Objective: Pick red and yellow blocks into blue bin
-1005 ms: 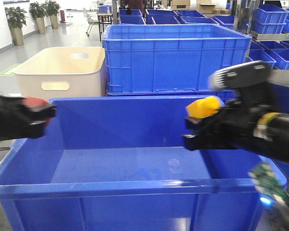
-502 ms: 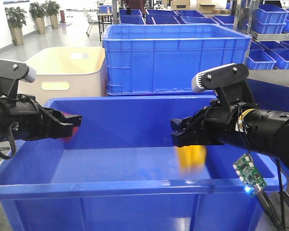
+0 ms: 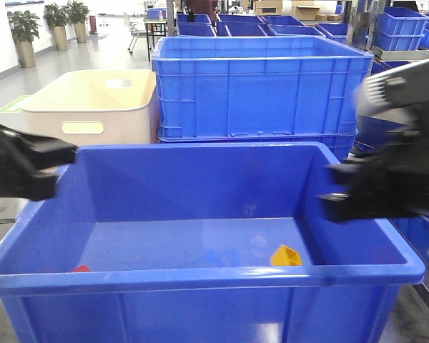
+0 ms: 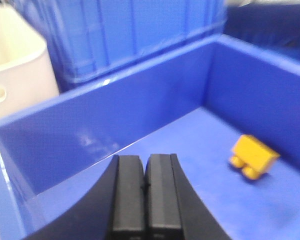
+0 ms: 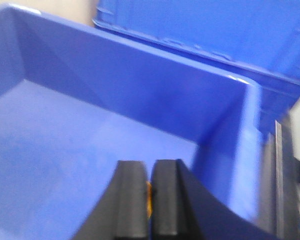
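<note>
Blocks lay on the bin (image 3: 200, 275) floor: the yellow brick (image 3: 286, 256) low and right of centre in the front view, the red cube (image 3: 81, 269) at lower left, half hidden by the near rim. Both rested loose, so the task looked done. The left tool (image 4: 145, 192) hung over the bin, fingers pressed together on nothing. The right tool (image 5: 149, 197) was likewise clenched and empty, with a sliver of yellow showing behind its fingers.

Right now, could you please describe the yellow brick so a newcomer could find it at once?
Look inside the large smooth-walled blue plastic bin at the front. On its floor, toward the right, lies the yellow plastic toy brick; the small red cube sits far left.
</note>
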Tool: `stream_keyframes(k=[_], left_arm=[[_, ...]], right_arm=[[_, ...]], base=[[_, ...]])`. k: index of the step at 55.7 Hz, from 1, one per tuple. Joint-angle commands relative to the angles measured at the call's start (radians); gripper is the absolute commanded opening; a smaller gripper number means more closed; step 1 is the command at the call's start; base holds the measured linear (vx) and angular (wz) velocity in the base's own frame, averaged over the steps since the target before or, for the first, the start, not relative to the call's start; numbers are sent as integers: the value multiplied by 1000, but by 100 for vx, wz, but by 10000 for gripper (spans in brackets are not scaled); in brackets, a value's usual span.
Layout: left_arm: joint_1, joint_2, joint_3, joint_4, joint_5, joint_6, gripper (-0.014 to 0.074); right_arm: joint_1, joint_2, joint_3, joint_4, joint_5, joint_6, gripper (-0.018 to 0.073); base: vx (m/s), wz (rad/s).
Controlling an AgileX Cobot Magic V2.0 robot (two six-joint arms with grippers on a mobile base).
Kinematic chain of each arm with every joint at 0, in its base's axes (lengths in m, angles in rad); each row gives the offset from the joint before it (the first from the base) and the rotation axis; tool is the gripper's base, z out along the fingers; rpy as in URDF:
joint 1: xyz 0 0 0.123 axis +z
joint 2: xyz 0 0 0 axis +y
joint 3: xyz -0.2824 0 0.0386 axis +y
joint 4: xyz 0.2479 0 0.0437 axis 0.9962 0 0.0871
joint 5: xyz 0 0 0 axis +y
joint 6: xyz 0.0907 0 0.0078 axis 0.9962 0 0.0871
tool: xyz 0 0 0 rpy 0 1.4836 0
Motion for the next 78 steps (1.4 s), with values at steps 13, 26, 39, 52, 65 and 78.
stream_keyframes(k=[13, 26, 39, 52, 65, 78], left_arm=[[1, -368, 328, -30, -49, -109, -1], [1, -577, 558, -30, -152, -163, -1], [1, -616, 576, -30, -144, -162, -1], [1, -616, 576, -30, -147, -162, -1], [1, -616, 576, -29, -147, -162, -1], [6, -709, 679, 232, -238, -193, -1]], right_arm=[[-3, -466, 356, -48, -100, 95, -11], [-3, -727, 614, -58, -151, 127, -11], [-3, -785, 638, -57, -122, 127, -11], [-3, -785, 638, -57, -122, 127, -11], [-3, -785, 638, -57, -122, 127, -11], [-3, -785, 638, -57, -122, 127, -11]], base=[[0, 0], [0, 0], [0, 0], [0, 0], [0, 0], [0, 0]])
